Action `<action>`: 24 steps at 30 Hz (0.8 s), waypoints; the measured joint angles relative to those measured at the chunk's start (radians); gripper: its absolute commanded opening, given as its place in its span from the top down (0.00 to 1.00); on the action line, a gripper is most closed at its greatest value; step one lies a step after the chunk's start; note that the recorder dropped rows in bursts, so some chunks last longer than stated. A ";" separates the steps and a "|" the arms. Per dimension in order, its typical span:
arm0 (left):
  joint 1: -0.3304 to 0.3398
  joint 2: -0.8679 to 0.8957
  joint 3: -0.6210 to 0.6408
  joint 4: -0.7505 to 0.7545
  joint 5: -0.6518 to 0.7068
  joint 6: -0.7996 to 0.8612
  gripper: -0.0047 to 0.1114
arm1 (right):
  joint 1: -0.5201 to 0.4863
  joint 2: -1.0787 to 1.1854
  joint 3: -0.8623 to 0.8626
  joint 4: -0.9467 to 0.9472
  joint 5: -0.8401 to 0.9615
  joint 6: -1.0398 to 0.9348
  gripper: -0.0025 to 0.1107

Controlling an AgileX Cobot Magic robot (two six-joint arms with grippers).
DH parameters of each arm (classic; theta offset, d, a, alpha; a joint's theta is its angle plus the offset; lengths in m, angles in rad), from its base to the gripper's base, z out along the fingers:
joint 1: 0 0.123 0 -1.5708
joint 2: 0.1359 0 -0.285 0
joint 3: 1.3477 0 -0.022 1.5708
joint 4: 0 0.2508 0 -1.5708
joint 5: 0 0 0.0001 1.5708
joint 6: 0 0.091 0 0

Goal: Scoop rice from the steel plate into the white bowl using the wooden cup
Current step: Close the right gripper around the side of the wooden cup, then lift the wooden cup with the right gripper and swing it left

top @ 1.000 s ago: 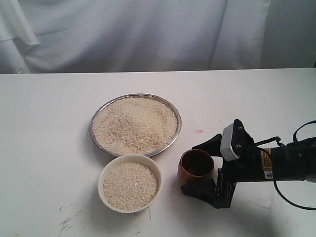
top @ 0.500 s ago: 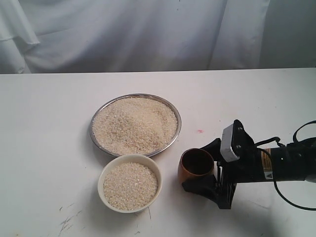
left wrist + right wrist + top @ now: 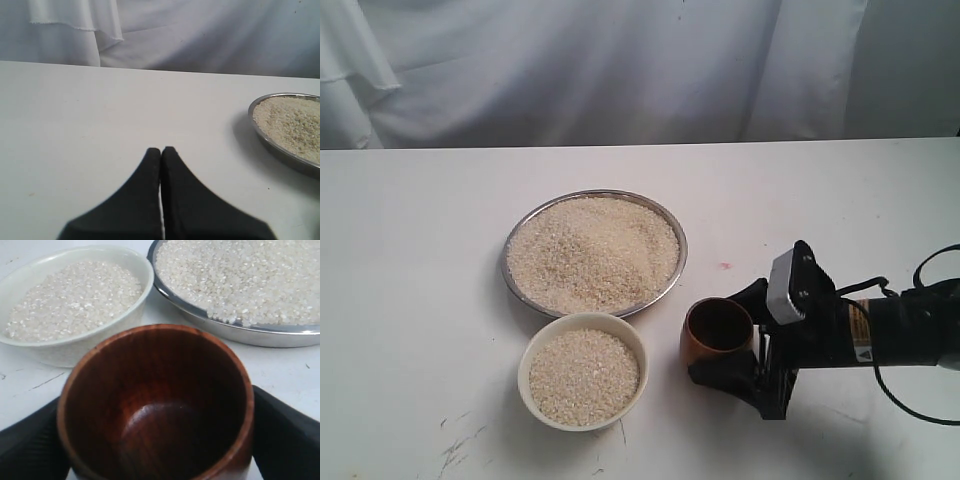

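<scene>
The steel plate holds a wide heap of rice. Just in front of it, the white bowl is filled with rice. To the bowl's right the wooden cup stands upright on the table and is empty inside. My right gripper is shut on the cup, one black finger pressed to each side. The bowl and plate lie just beyond the cup. My left gripper is shut on nothing over bare table, the plate's rim off to one side.
A white cloth backdrop hangs behind the white table. A small pink mark lies between plate and right arm. Dark scuffs mark the table's front left. The right arm's cable loops at the right edge.
The right gripper's fingers have drawn in from a wider stance and now press on the wooden cup. The cup has shifted very slightly; plate and bowl are unmoved.
</scene>
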 measured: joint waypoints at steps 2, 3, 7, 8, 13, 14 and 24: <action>0.000 0.000 0.000 0.000 0.000 0.000 0.96 | 0.000 -0.007 0.000 0.038 0.005 0.028 0.98; 0.000 0.000 0.000 0.000 0.000 0.000 0.96 | 0.000 -0.016 0.000 0.056 0.010 0.040 0.98; 0.000 0.000 0.000 0.000 0.000 0.000 0.96 | 0.002 -0.081 0.000 0.122 0.098 0.069 0.98; 0.000 0.000 0.000 0.000 0.000 0.000 0.96 | 0.004 -0.113 -0.004 0.126 0.148 0.085 0.98; 0.000 0.000 0.000 0.000 0.000 0.000 0.96 | 0.004 -0.259 -0.046 0.099 0.344 0.208 0.98; 0.000 0.000 0.000 0.000 0.000 0.000 0.96 | 0.004 -0.288 -0.062 0.071 0.371 0.254 0.98; 0.000 0.000 0.000 0.000 0.000 0.000 0.96 | 0.015 -0.393 -0.321 -0.410 0.425 0.866 0.98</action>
